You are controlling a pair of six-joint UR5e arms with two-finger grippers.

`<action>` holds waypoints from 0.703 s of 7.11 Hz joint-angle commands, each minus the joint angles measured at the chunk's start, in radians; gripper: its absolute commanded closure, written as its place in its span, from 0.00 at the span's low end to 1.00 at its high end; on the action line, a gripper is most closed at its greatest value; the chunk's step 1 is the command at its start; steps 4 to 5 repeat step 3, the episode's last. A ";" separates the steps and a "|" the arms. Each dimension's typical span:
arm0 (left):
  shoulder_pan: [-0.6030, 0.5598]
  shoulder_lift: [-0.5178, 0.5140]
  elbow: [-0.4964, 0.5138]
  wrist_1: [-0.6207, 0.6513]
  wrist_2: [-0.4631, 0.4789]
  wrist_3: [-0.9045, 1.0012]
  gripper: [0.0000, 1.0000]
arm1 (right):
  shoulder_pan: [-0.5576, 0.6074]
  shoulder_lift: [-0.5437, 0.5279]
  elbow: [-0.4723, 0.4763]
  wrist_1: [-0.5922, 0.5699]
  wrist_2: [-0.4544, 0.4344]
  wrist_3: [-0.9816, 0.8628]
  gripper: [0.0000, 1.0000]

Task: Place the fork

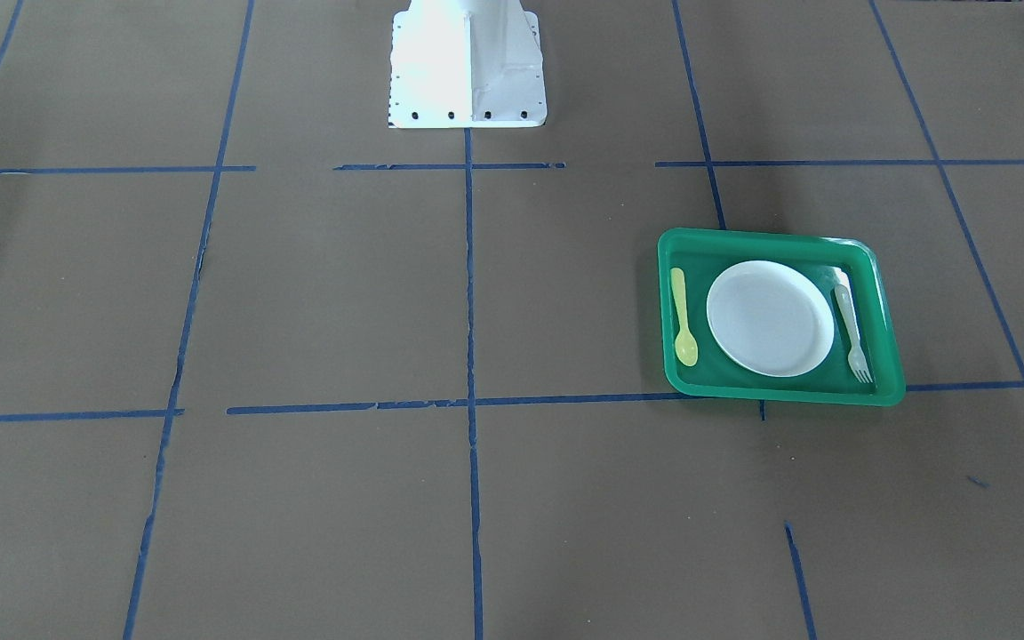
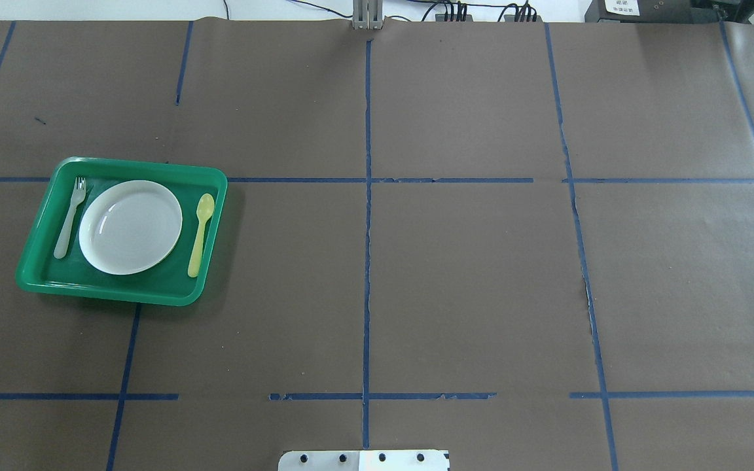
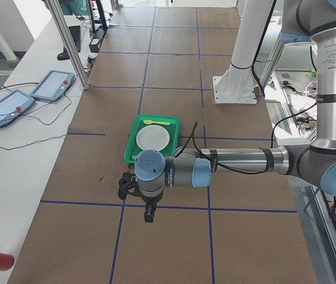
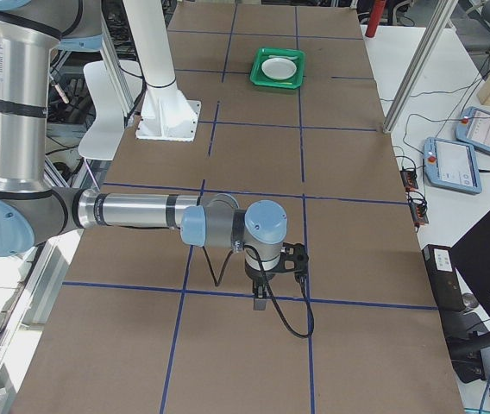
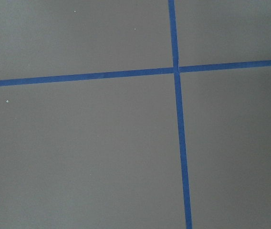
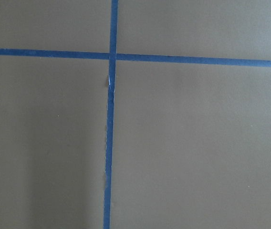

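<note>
The fork [image 2: 69,219] lies flat in the green tray [image 2: 108,292], along its outer edge just beside the white plate [image 2: 130,227]. The yellow-green spoon [image 2: 200,234] is on the plate's other side. From my left hand [image 3: 148,216] the tray is near, a little further along the surface [image 2: 468,275]. From my right hand [image 4: 261,302] it is well apart, at the far end.

I judge the fork to be very light, thin plastic: stiff enough to lift, but slick and likely to skid or flip under a clumsy pinch. I would take it across the slim handle near its middle, clear of the tines and the plate's rim. It lies low between plate and tray wall, so there looks to be little room for fingers.

Neither arm shows in the overhead or front view. Both wrist cameras show only brown paper and blue tape [image 5: 176,70], no fingers. The hands appear only in the side views, so I cannot tell whether either is spread or pressed together. In the left side view the wrist covers the tray's near edge, hiding the fork. In the right side view the tray is too small to pick it out.
</note>
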 commanded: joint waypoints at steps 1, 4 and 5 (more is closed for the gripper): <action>0.000 0.000 0.000 0.000 -0.001 0.000 0.00 | 0.000 0.000 -0.001 0.000 0.000 0.000 0.00; -0.008 -0.002 -0.003 0.000 -0.001 0.000 0.00 | 0.000 0.000 0.001 0.000 0.000 0.000 0.00; -0.008 -0.002 -0.003 0.000 -0.001 0.000 0.00 | 0.000 0.000 0.001 0.000 0.000 0.000 0.00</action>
